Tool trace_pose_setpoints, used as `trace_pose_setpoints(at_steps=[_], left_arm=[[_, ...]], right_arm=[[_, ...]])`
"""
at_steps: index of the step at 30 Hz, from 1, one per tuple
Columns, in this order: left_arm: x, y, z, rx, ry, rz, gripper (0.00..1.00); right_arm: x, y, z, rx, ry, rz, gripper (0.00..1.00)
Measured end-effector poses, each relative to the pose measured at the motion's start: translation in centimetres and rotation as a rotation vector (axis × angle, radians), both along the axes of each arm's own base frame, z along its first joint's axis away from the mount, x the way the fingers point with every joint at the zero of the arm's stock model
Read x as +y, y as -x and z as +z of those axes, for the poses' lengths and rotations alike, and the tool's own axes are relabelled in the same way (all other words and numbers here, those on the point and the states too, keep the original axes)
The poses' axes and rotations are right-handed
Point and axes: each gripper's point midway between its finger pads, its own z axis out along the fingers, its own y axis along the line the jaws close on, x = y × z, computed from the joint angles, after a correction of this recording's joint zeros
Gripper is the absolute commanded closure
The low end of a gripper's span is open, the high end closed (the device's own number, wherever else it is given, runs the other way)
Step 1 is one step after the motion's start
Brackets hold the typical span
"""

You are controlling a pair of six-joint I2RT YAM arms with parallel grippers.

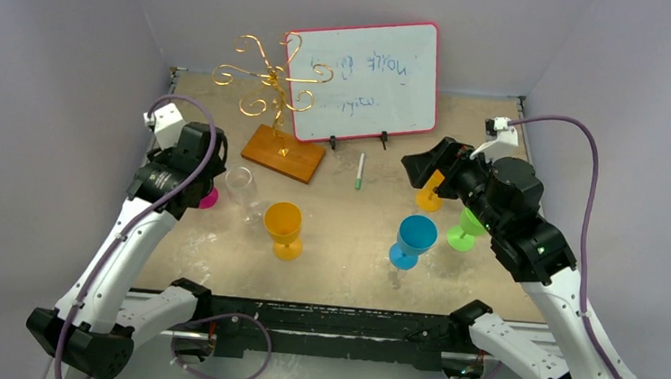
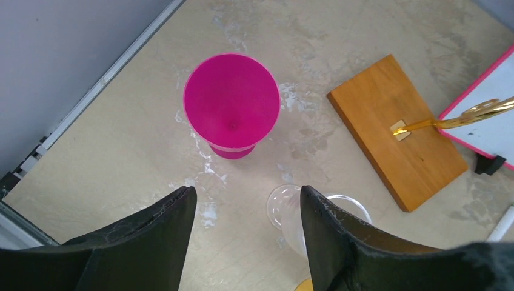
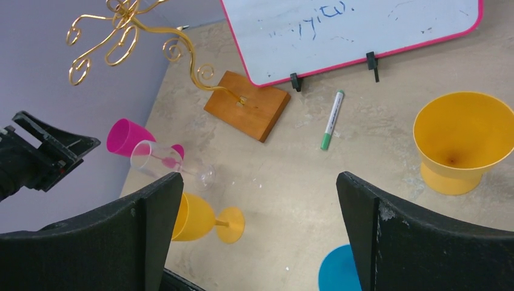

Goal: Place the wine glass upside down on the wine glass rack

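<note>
Because several glasses stand on the worktop (image 1: 346, 245), the first thing to settle is which one goes to the wine glass rack (image 1: 274, 81). From above, the rack's gold wire arms are bare. It stands at the far left on its wooden base (image 1: 283, 154), just in front of the whiteboard (image 1: 368, 74). The left arm (image 1: 174, 177) reaches over the pink glass (image 1: 211, 200), and the clear wine glass (image 1: 241, 185) is just beside it, between the arm and the base. The right end effector (image 1: 420, 164) hangs wide open and empty on the far right, well apart from both.

From the left wrist, the left end effector (image 2: 245, 200) is open and grips nothing. The pink glass (image 2: 231, 100) stands upright, mouth up, straight ahead of the gap. The clear wine glass (image 2: 288, 209) is partly hidden behind one finger, so its pose is hard to read.

From the right wrist, the clear wine glass (image 3: 154, 159) appears to be on its foot, close against the pink glass (image 3: 124, 136), with the rack (image 3: 130, 30) beyond them.

This looks like the approach to a grasp. A good one would centre the jaws on one stem, keep the far finger from knocking the neighbouring glass, and close low enough to leave room for turning the glass over before the foot slides into a curl.
</note>
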Motion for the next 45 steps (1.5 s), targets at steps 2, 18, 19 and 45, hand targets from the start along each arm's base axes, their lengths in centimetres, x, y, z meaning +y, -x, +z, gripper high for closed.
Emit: trace_pose_setpoints(at_steps=[2, 18, 19, 45], left_arm=[[0.0, -0.2, -0.7, 0.021, 0.0, 0.017, 0.44], [6.4, 0.0, -2.3, -0.026, 0.021, 0.418, 0.65], [6.7, 0.0, -2.7, -0.013, 0.028, 0.433, 0.65], [6.5, -0.6, -8.2, 0.119, 0.091, 0.416, 0.63]], right_arm=[[0.0, 0.0, 0.0, -0.002, 0.007, 0.003, 0.01], [0.8, 0.2, -0.2, -0.025, 0.028, 0.065, 0.03], [0.8, 0.2, -0.2, -0.026, 0.028, 0.065, 0.03], [1.4, 0.7, 0.2, -0.046, 0.024, 0.117, 0.05]])
